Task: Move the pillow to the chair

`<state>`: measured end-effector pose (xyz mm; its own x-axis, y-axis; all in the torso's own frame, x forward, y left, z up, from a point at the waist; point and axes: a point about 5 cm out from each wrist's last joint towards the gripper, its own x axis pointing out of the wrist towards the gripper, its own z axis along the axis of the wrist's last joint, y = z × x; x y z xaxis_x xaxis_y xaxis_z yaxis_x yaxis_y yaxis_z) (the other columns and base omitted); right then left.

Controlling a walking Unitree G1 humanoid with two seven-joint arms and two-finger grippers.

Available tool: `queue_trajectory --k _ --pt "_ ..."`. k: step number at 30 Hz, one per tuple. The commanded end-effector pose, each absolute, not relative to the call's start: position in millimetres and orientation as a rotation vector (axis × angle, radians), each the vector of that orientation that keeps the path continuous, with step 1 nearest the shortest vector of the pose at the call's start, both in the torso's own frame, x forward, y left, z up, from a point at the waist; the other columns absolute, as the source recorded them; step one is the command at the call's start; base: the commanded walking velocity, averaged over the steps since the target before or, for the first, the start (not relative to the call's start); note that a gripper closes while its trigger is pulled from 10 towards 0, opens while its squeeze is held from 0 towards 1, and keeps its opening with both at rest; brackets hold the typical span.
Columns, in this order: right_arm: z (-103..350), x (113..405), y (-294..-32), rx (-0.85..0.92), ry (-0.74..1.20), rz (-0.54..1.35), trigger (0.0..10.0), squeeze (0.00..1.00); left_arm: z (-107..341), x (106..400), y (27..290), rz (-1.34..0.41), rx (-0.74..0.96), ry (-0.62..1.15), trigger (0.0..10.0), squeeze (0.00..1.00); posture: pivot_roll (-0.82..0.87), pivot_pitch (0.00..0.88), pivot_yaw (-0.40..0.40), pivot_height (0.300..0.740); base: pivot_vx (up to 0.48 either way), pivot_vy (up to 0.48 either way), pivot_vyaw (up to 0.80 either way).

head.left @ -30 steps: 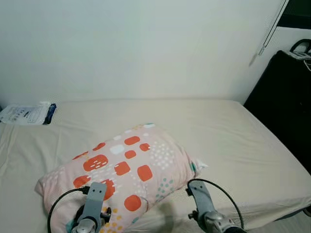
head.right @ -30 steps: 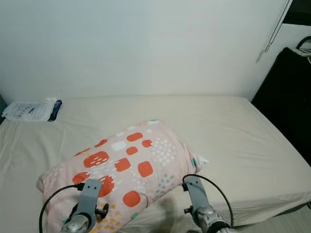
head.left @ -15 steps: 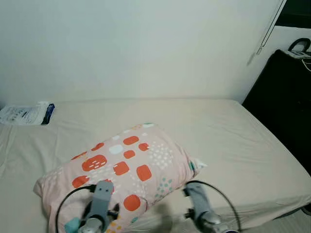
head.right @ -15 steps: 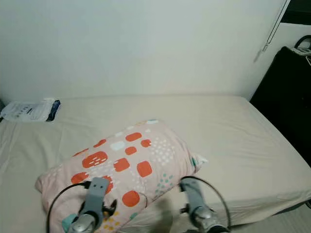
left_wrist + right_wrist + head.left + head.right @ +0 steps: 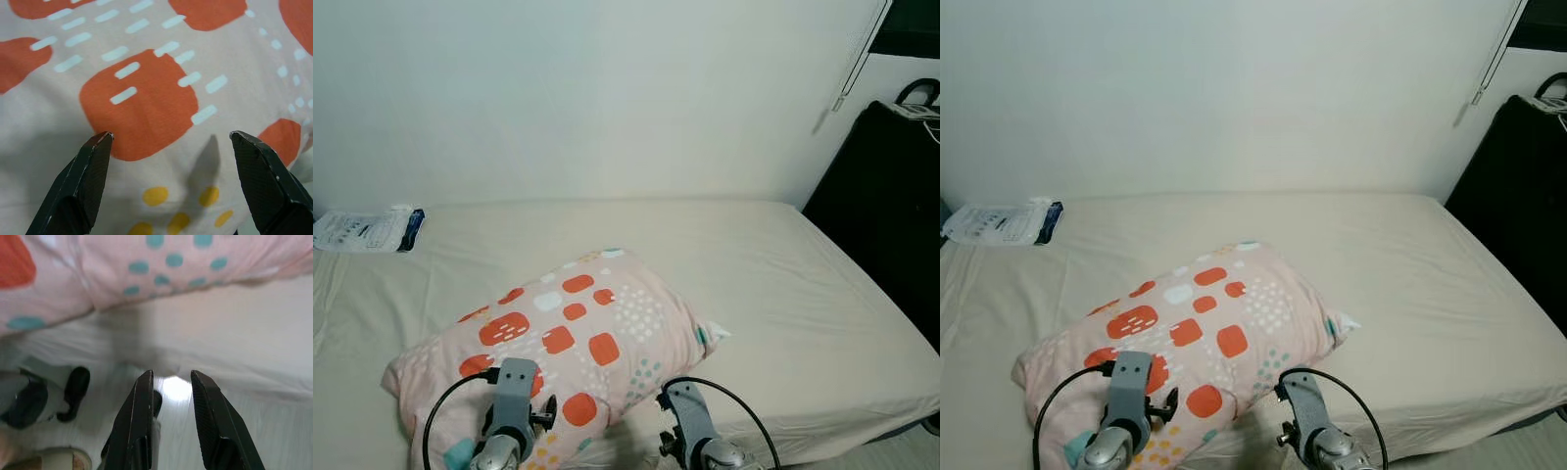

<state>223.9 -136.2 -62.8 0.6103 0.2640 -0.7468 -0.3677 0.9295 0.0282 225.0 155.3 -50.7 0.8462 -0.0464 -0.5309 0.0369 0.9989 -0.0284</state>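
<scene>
A pink pillow (image 5: pixel 573 338) with orange patches and teal dots lies askew on the beige bed (image 5: pixel 783 274), near its front edge. My left gripper (image 5: pixel 168 134) hangs open just above the pillow's near end, over an orange patch (image 5: pixel 139 105). Its wrist (image 5: pixel 514 392) shows at the bottom of the left eye view. My right gripper (image 5: pixel 171 374) is below the pillow's front right edge (image 5: pixel 161 269), beside the mattress side. Its fingers (image 5: pixel 139 416) stand narrowly apart with nothing between them, pointing at the floor. Its wrist (image 5: pixel 683 416) sits close to the pillow.
A white packet (image 5: pixel 367 230) lies at the bed's far left corner. A tall black object (image 5: pixel 891 196) stands right of the bed against the wall. A blind cord (image 5: pixel 847 83) hangs by it. Dark wheels rest on the pale floor under my right gripper.
My right arm has moved left, closer to the pillow's front edge. My left arm has shifted slightly right over the pillow. The pillow has not moved.
</scene>
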Motion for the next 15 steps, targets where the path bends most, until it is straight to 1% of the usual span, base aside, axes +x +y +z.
queue_trajectory --k 1,9,15 --pt "-60.1 226.6 -135.9 -0.122 0.803 0.367 10.0 0.0 -54.4 219.1 153.5 -0.057 -0.022 0.572 10.0 0.0 0.1 0.0 -0.102 0.74 0.0 0.0 0.0" --pt "-61.4 223.3 -134.1 -0.159 0.787 0.395 10.0 0.0 -58.4 212.9 153.7 -0.079 0.012 0.595 10.0 0.0 0.11 0.0 -0.097 0.74 0.0 0.0 0.0" --pt "-60.6 224.4 -138.2 -0.178 0.779 0.393 10.0 0.0 -57.5 215.2 155.0 -0.083 0.021 0.597 10.0 0.0 0.11 0.0 -0.098 0.74 0.0 0.0 0.0"
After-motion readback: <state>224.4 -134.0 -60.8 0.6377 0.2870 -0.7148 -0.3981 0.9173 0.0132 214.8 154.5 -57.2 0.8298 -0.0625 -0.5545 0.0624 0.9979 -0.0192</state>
